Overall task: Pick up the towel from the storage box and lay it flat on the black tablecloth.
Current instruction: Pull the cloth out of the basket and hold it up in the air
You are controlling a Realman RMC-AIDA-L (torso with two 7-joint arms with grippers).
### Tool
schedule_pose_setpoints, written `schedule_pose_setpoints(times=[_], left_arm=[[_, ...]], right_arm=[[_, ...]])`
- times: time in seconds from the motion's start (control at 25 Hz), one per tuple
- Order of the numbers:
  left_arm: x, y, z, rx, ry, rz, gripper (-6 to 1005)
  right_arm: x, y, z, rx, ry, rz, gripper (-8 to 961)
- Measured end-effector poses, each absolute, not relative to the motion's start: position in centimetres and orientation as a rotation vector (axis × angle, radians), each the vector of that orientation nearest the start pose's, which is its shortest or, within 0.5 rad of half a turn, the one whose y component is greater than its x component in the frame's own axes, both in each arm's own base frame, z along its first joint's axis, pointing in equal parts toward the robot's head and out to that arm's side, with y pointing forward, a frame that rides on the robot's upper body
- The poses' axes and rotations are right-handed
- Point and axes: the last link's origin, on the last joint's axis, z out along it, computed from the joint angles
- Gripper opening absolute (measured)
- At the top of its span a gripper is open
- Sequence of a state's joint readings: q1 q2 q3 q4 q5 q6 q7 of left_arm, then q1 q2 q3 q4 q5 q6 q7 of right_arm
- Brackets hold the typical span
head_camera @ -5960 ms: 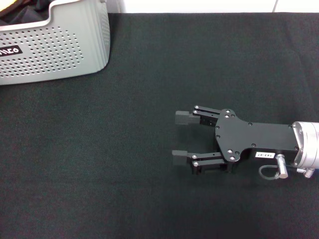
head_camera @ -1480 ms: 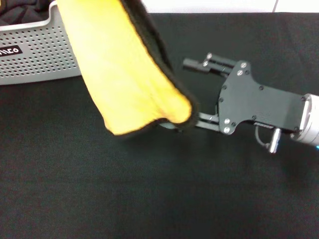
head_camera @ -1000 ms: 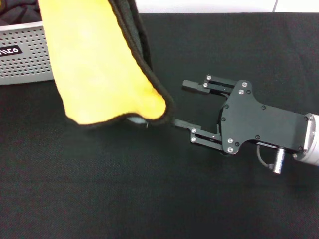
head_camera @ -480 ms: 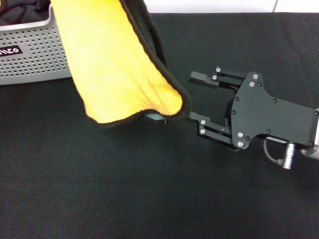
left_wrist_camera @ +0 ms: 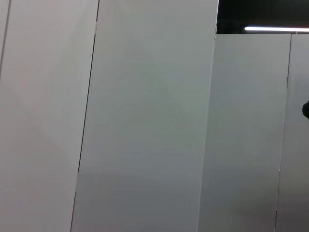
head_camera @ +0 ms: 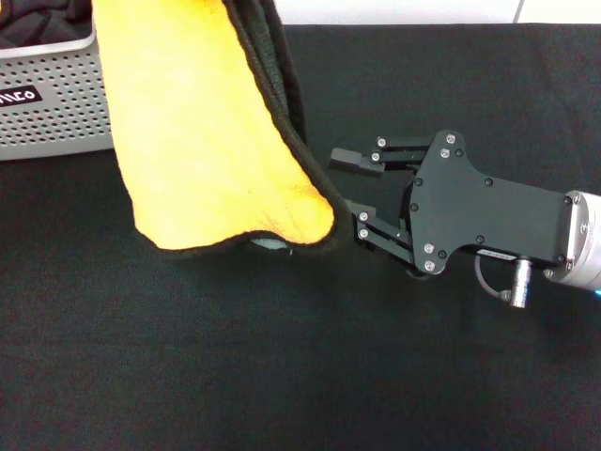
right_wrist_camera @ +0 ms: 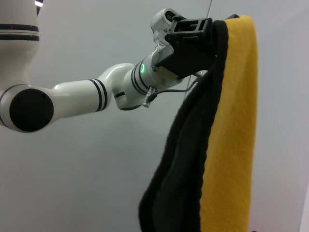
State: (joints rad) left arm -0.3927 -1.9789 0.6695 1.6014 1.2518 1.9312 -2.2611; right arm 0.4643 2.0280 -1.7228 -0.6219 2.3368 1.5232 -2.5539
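The towel (head_camera: 207,141) hangs in the air with its yellow side facing the head camera, its dark black-edged side at the right edge. In the right wrist view the towel (right_wrist_camera: 227,145) hangs from my left gripper (right_wrist_camera: 212,29), which is shut on its top edge. My right gripper (head_camera: 346,188) is open just right of the towel's lower corner, and its lower finger reaches behind that corner. The storage box (head_camera: 47,103) stands at the far left on the black tablecloth (head_camera: 282,357). The left wrist view shows only wall panels.
Dark fabric (head_camera: 38,19) lies inside the storage box. The tablecloth spreads across the whole table in front of and to the right of the hanging towel. A white wall edge (head_camera: 423,11) runs along the back.
The right gripper has risen a little. The towel has been lifted into view.
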Motion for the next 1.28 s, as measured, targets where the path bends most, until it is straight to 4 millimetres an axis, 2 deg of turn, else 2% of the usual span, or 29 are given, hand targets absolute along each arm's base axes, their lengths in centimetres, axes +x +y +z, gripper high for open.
schedule_pose_setpoints(times=[0.24, 0.72, 1.28], left_arm=[[-11.8, 26.3, 19.8, -2.71, -0.248, -1.224, 7], [-11.8, 26.3, 19.7, -2.706, -0.241, -1.224, 6], [-11.6, 26.3, 19.6, -2.703, -0.235, -1.25, 6]], right_arm=[[16.6, 28.6, -4.3, -2.516, -0.397, 1.329, 297], [17.1, 27.2, -3.8, -2.505, -0.381, 1.409, 283], [16.1, 28.4, -4.5, -2.549, -0.402, 1.384, 261]])
